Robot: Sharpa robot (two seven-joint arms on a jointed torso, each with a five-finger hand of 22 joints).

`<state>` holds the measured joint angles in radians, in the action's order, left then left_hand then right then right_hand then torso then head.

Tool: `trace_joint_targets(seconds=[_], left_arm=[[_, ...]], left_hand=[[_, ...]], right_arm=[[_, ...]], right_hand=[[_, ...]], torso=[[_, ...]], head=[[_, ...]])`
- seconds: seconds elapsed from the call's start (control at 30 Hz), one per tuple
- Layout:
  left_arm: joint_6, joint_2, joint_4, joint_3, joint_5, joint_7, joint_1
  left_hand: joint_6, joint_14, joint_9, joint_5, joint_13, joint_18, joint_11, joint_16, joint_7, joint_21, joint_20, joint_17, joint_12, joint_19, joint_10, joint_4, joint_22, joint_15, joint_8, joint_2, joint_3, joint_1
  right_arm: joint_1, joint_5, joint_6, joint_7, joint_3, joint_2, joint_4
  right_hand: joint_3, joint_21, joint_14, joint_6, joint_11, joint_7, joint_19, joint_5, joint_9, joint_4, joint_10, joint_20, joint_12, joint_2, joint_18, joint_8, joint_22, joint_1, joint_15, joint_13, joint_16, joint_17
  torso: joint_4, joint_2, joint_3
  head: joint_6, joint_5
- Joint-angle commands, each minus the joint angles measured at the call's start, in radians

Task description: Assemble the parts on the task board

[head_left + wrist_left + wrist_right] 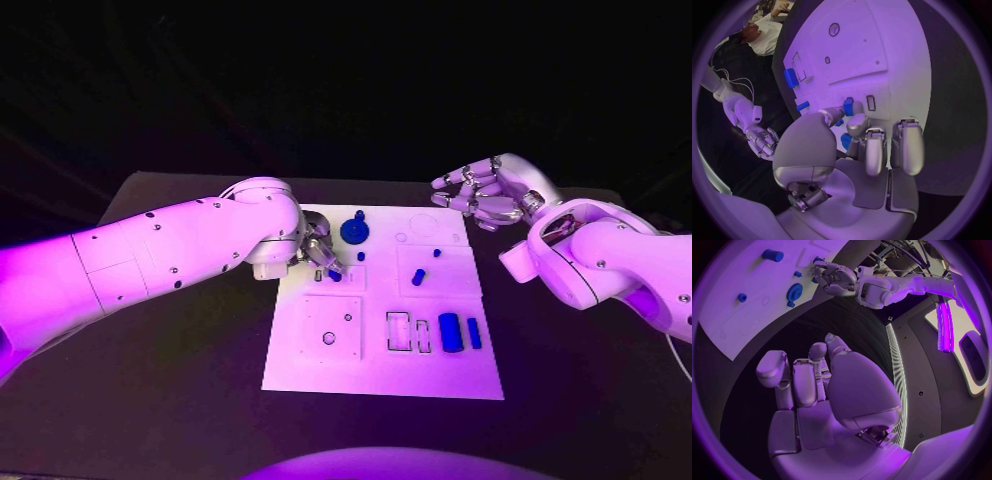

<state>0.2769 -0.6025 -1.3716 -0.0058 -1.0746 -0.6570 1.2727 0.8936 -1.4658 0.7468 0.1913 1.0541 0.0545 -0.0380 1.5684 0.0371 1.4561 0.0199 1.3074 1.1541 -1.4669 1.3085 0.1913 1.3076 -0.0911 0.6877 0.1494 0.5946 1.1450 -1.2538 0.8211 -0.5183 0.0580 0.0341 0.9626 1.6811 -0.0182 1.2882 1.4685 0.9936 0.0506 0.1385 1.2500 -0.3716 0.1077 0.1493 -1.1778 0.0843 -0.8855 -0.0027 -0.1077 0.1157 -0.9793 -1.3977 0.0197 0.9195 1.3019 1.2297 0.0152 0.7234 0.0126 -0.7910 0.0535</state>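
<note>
Task board (382,375) sits mid-table, white plate between both arms; left hand (317,245) is down at its upper left, fingertips pinching a small blue peg (847,106) right at a slot, looks half-seated but contact is partly hidden so can't confirm; right hand (488,190) hovers off the board's top right corner, fingers loosely curled, holding nothing; progress: blue gear (356,231) already stands in the top row; two blue bars (460,331) lie loose at lower right beside empty rectangular slots; three more small blue pegs (418,277) sit mid-board; count in head view: one gear, two bars, roughly four pegs; I'd judge under half done.
</note>
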Motion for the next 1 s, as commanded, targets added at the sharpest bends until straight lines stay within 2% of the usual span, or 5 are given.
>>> trace_joint_targets(seconds=[0.03,0.2,0.3,0.6,1.0], left_arm=[[0.037,0.006,-0.002,-0.006,0.001,-0.009,-0.009],[0.036,0.010,-0.001,-0.006,0.000,-0.016,-0.009],[0.034,0.012,-0.001,-0.006,0.000,-0.018,-0.009],[0.034,0.014,0.001,-0.006,0.000,-0.020,-0.009],[0.026,0.015,0.009,-0.006,0.000,-0.019,-0.008]], left_hand=[[0.024,-0.105,-0.001,-0.003,0.000,-0.020,-0.005,0.002,-0.014,0.007,-0.007,0.263,-0.003,-0.047,0.003,0.003,0.113,-0.007,-0.006,-0.003,-0.010,-0.012],[0.029,-0.105,-0.001,-0.003,0.000,-0.021,-0.006,0.002,-0.015,0.010,-0.008,0.263,-0.003,-0.048,0.005,0.004,0.117,-0.008,-0.007,-0.003,-0.019,-0.019],[0.036,-0.105,-0.002,-0.003,0.001,-0.022,-0.007,0.002,-0.016,0.013,-0.008,0.263,-0.001,-0.050,0.009,0.013,0.122,-0.009,-0.008,-0.006,-0.036,-0.036],[0.056,-0.105,-0.003,-0.007,0.007,-0.025,-0.008,0.002,-0.017,0.019,-0.010,0.263,0.006,-0.055,0.021,0.054,0.133,-0.009,-0.015,-0.010,-0.130,-0.098],[0.063,-0.105,-0.003,-0.006,0.009,-0.025,-0.009,0.002,-0.018,0.021,-0.011,0.263,0.008,-0.056,0.024,0.080,0.137,-0.010,-0.024,-0.028,-0.213,-0.111]], right_arm=[[0.001,-0.002,0.007,0.012,0.000,-0.001,0.002],[0.001,-0.002,0.011,0.014,0.000,-0.002,0.002],[0.001,0.000,0.019,0.015,0.000,-0.003,0.003],[0.001,0.001,0.028,0.016,0.000,-0.003,0.002],[0.001,-0.002,0.031,0.017,0.000,-0.001,0.005]], right_hand=[[-0.004,-0.005,0.033,0.007,-0.001,0.001,-0.007,0.002,-0.001,0.008,0.003,-0.002,0.005,0.001,-0.011,-0.006,0.001,0.012,0.006,-0.001,-0.002,0.001],[-0.005,-0.005,0.033,0.006,-0.001,0.001,-0.007,0.001,-0.001,0.010,0.003,-0.002,0.005,0.003,-0.011,-0.006,0.001,0.014,0.006,-0.001,-0.003,0.001],[-0.007,-0.007,0.033,0.005,-0.002,0.000,-0.007,0.002,-0.002,0.001,0.006,-0.002,0.006,-0.008,-0.011,-0.007,0.003,0.004,0.006,-0.003,-0.005,-0.001],[-0.009,-0.007,0.033,0.006,-0.002,0.000,-0.007,0.004,-0.002,-0.002,0.007,-0.002,0.006,-0.012,-0.011,-0.007,0.003,0.000,0.006,-0.003,-0.006,-0.001],[-0.009,-0.008,0.033,0.006,-0.001,0.001,-0.008,0.005,-0.002,0.001,0.007,-0.002,0.006,-0.011,-0.011,-0.007,0.004,0.005,0.006,-0.004,-0.006,-0.001]], torso=[[0.0004,0.000,0.0001],[0.0013,-0.001,0.0004],[0.0005,-0.001,0.0003],[0.0009,-0.001,0.0003],[-0.0005,0.000,-0.0001]], head=[[-0.001,-0.002],[-0.002,-0.002],[-0.002,-0.001],[-0.004,-0.003],[-0.003,-0.002]])
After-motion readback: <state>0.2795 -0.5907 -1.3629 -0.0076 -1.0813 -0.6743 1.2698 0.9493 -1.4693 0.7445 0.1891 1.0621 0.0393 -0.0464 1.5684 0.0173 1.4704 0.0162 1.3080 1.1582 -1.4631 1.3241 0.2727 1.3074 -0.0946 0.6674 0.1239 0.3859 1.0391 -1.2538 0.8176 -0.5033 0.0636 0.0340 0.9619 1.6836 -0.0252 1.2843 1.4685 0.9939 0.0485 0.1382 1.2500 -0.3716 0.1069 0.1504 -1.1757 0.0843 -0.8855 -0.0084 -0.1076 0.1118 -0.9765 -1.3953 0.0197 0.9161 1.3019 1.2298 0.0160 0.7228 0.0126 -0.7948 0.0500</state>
